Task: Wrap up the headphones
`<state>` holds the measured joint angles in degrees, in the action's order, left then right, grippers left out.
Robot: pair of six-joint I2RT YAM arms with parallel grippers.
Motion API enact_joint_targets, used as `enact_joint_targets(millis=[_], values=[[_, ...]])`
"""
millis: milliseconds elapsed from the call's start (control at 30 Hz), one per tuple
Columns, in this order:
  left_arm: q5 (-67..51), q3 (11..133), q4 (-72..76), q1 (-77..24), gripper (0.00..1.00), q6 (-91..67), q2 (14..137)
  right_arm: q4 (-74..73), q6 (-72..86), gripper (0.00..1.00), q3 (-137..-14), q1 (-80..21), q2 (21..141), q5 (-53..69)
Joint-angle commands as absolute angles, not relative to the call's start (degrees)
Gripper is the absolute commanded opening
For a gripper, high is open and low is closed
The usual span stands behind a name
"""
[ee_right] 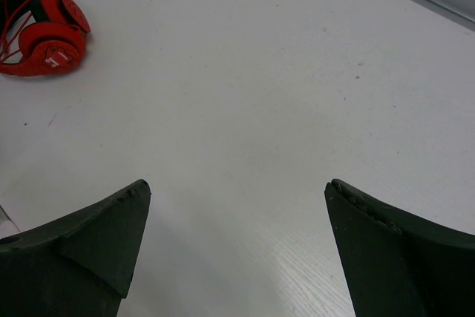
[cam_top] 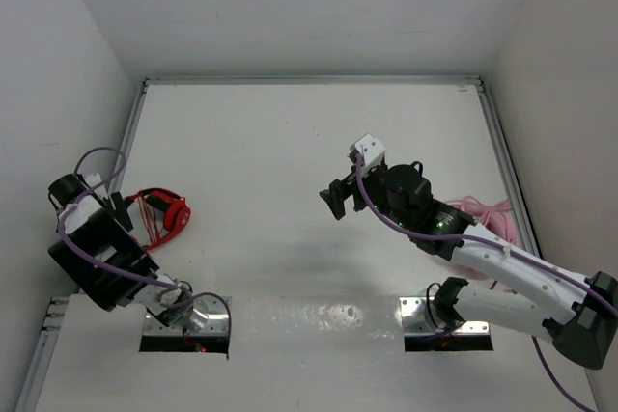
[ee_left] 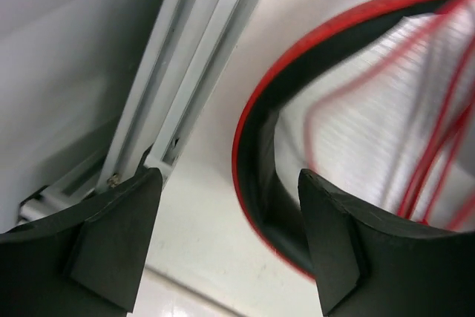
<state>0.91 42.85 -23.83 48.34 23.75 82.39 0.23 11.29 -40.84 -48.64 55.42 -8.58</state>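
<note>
Hovering left pincer (ee_left: 226, 177) spread beside red headphones (cam_top: 164, 211), right pincer (ee_right: 236, 185) spread, well apart.

This looks like a robotics lab test cell: a bare white worktop (cam_top: 290, 171) is boxed in on three sides by plain white walls (cam_top: 309, 7), with aluminium rail (cam_top: 309, 79) framing the worktop's edges. At the worktop's near edge, the left arm (cam_top: 97, 258) and right arm (cam_top: 512, 272) are each bolted to a metal plate (cam_top: 415, 309), with exposed purple cable (cam_top: 99, 151) looped along them.
</note>
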Motion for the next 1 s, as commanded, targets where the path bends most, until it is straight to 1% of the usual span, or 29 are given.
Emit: enact_joint_targets(millis=[0, 100, 167, 267, 300, 367, 400, 433, 500, 567, 600, 633, 733, 767, 800, 833, 867, 900, 933, 967], values=[[-1.4, 46.2, -27.5, 48.7, 0.72, 25.9, 78.2, 2.8, 9.9, 0.99, -41.5, -49.0, 55.3, -8.6], [-1.8, 47.7, -30.6, 48.6, 0.72, 27.0, 78.1, 2.5, 9.6, 0.99, -42.3, -49.0, 55.9, -8.1], [-1.8, 48.5, -32.1, 48.6, 0.74, 27.6, 78.1, 2.1, 9.3, 0.99, -42.5, -49.1, 56.0, -8.1], [-0.7, 48.4, -32.3, 48.6, 0.75, 28.5, 78.1, 2.1, 9.1, 0.99, -42.4, -49.0, 55.7, -8.2], [-0.5, 48.4, -32.2, 48.7, 0.73, 28.4, 78.1, 2.0, 9.1, 0.99, -42.4, -49.1, 55.6, -8.2], [-1.6, 49.3, -31.7, 48.7, 0.64, 27.8, 78.1, 2.0, 9.0, 0.99, -42.3, -49.0, 55.5, -8.3], [-2.5, 49.8, -31.7, 48.6, 0.55, 27.5, 78.1, 2.0, 8.9, 0.99, -42.1, -49.0, 55.5, -8.2], [-4.6, 50.5, -32.3, 48.6, 0.52, 27.2, 78.2, 1.8, 8.9, 0.99, -42.1, -49.0, 55.5, -8.2], [-6.4, 52.7, -33.2, 48.6, 0.51, 26.1, 78.2, 1.3, 9.0, 0.99, -42.3, -49.0, 55.5, -8.1], [-8.3, 54.4, -34.9, 48.5, 0.52, 25.5, 78.3, 1.2, 9.3, 0.99, -42.1, -49.1, 55.5, -8.1], [-8.7, 56.2, -35.4, 48.6, 0.58, 25.4, 78.4, 1.3, 9.4, 0.99, -42.0, -49.0, 55.3, -8.2], [-9.5, 57.3, -36.5, 48.6, 0.61, 24.9, 78.5, 1.4, 9.8, 0.99, -41.8, -49.1, 54.9, -8.5], [-11.5, 63.0, -38.7, 48.5, 0.66, 24.4, 78.9, 0.2, 11.9, 0.99, -42.2, -49.0, 54.1, -13.0], [-11.8, 64.7, -39.2, 48.4, 0.66, 24.3, 79.2, -2.2, 12.3, 0.99, -43.7, -49.0, 54.4, -15.6], [-12.0, 66.4, -40.6, 48.3, 0.67, 24.4, 79.5, -7.5, 12.4, 0.99, -44.8, -48.8, 54.8, -19.0], [-11.3, 70.4, -41.5, 48.0, 0.67, 24.6, 80.3, -10.9, 12.7, 0.99, -46.1, -48.3, 55.5, -25.9], [-10.7, 72.6, -42.3, 47.2, 0.68, 25.2, 80.9, -14.2, 12.9, 0.99, -48.8, -46.9, 57.0, -29.0], [-9.7, 74.6, -43.7, 46.8, 0.69, 25.5, 81.3, -20.3, 13.4, 0.99, -49.8, -45.5, 57.6, -31.2], [-7.4, 79.0, -44.5, 46.1, 0.70, 25.8, 82.3, -23.1, 15.3, 0.99, -50.8, -44.0, 57.9, -32.9], [-6.3, 81.2, -45.3, 45.7, 0.71, 26.4, 83.0, -27.0, 16.4, 0.99, -51.9, -40.2, 57.9, -32.9]])
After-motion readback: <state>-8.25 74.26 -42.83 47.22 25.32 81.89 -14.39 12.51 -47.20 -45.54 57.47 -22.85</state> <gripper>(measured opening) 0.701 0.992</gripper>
